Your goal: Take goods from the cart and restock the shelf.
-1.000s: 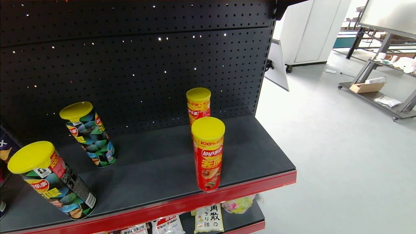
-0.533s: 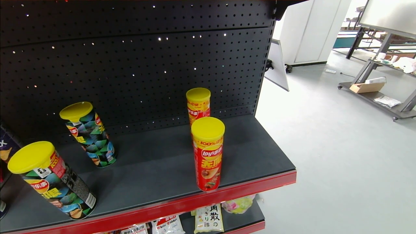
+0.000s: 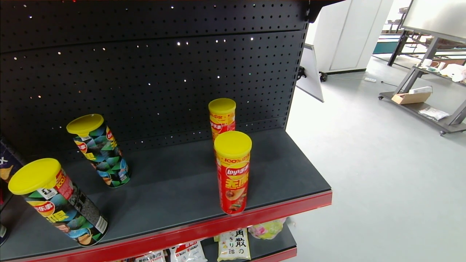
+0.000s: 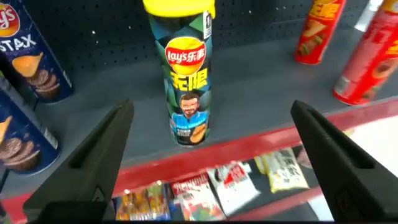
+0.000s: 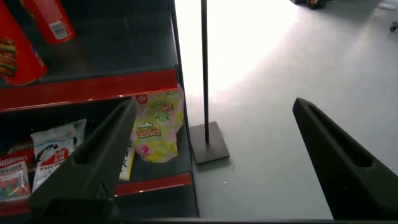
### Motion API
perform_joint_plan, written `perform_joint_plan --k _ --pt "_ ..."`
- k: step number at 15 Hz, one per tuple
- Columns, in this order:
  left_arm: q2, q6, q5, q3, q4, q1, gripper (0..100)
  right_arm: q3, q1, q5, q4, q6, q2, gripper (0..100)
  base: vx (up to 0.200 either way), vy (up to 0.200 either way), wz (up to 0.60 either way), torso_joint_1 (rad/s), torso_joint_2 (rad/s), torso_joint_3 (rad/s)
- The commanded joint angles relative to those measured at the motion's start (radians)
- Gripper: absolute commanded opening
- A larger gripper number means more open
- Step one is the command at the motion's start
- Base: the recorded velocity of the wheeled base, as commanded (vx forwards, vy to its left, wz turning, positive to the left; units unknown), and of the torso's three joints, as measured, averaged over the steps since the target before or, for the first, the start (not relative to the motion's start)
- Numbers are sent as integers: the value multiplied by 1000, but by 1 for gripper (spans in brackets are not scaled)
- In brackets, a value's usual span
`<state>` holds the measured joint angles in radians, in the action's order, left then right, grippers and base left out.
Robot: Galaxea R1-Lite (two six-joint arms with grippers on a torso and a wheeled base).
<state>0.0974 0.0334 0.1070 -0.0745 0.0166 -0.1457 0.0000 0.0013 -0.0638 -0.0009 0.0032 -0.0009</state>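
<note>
Right now I am between items, as I judge it: both claws are empty and nothing is being carried.

In the head view, the shelf fills the left and centre of the frame, a dark board with a red front lip. Four tall cans with yellow lids stand upright on it. A red can stands at centre, close to the lip, with a second red can just behind it. At the left of the frame a patterned can stands toward the back, and a front dark can stands at lower left near the lip. The two pairs are well apart, with bare board between them. Snack bags lie lower down at the bottom of the frame. Grey floor takes the right side.

The left claw is released, jaws spread wide. It is held in front of the shelf lip, facing the front dark can without touching it. The right claw is likewise released, jaws wide, hanging low by the shelf's end above the floor.

The goods I can see are on the shelf. The next move, I judge, calls for turning to the cart and clenching one claw on a fresh item. That item then goes upright on the bare stretch of board, without knocking its neighbours.
</note>
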Motion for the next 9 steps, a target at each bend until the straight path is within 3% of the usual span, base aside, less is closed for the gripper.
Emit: perform_joint_plan --k 1,2,4,6,7,8,9 --pt "1 11 42 65 23 3 100 0 0 -1 -1 0 1 100 0 0 0 0 0 0" --pt "16 6 158 53 -17 28 100 0 0 -1 1 0 1 100 0 0 0 0 0 0" --pt "13 6 161 53 -20 83 100 0 0 -1 -1 -2 1 100 0 0 0 0 0 0" --pt "21 6 161 48 -26 199 100 0 0 -1 -1 -2 1 100 0 0 0 0 0 0" --pt "18 6 148 50 -24 219 100 0 0 -1 -1 -2 1 100 0 0 0 0 0 0" --pt "-5 6 94 50 -21 198 100 0 0 -1 -1 -2 1 100 0 0 0 0 0 0" --pt "-85 3 -52 53 -20 140 100 0 0 -1 1 -2 1 100 0 0 0 0 0 0"
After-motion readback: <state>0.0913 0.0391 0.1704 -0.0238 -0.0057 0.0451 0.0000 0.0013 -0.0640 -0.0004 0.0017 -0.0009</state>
